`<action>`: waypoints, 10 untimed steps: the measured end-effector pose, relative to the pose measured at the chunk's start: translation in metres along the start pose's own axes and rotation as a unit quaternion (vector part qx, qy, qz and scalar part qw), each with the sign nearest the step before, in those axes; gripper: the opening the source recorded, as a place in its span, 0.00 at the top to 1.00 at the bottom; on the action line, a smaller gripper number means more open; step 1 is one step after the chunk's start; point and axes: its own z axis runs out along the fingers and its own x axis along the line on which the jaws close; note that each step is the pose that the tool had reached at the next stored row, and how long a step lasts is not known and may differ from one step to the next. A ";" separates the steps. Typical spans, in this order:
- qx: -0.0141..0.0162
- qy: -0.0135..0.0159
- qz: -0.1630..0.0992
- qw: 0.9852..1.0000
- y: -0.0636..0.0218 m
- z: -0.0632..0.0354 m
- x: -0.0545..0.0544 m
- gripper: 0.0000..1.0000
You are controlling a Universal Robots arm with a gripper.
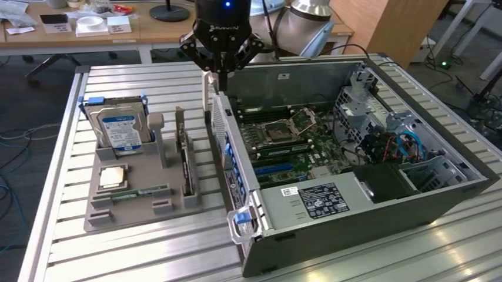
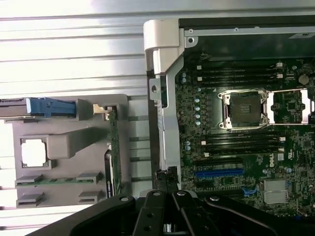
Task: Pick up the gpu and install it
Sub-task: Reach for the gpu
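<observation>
Gripper [image 1: 222, 82] of a single robot arm, hanging with its fingers pressed together and nothing between them. We are seeing it poised above the wall of an open computer case [image 1: 353, 217] that faces a grey holder tray [image 1: 129, 205]. The gpu [image 1: 187, 167] is standing on edge in that tray. It is below the gripper, on the side away from the case, and well apart from the fingertips.

We are judging that the pickup is not yet begun. To do it well, the fingers are going to need to part, line up along the card's upper edge and descend straight. They should close on bare board rather than on components, so the card lifts out without tilting.

The exterior view is giving us height. It is showing the drop from gripper to card, and a hard drive [image 1: 117, 130] standing in the tray to the left of the card.

The wrist view is looking straight down. It is showing the gpu as a thin green line to one side of the gripper. On the other side, the card's line is running crosswise to the motherboard's blue expansion slot [image 2: 219, 173].
</observation>
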 end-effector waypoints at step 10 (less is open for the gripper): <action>0.000 0.000 0.000 1.000 -0.0012 0.0004 0.018 0.89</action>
